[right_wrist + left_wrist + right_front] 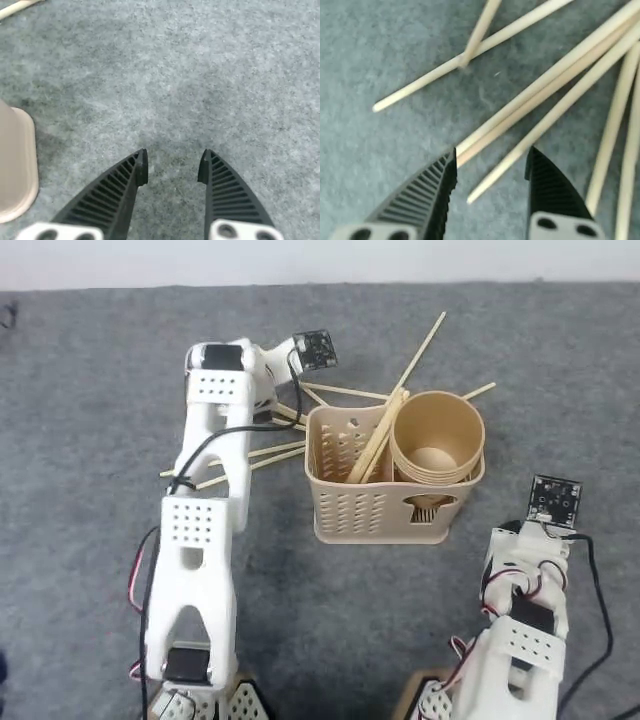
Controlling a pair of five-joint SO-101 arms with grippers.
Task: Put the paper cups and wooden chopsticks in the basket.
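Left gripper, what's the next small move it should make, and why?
Probably lower the left gripper and close on the chopstick whose end lies between its open jaws. Other chopsticks lie loose on the carpet, while the cups already sit in the basket.

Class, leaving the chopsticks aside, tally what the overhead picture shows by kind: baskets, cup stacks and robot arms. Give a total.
Beige perforated plastic basket: 1
Nested stack of brown paper cups: 1
White robot arms, left and right: 2
Total: 4
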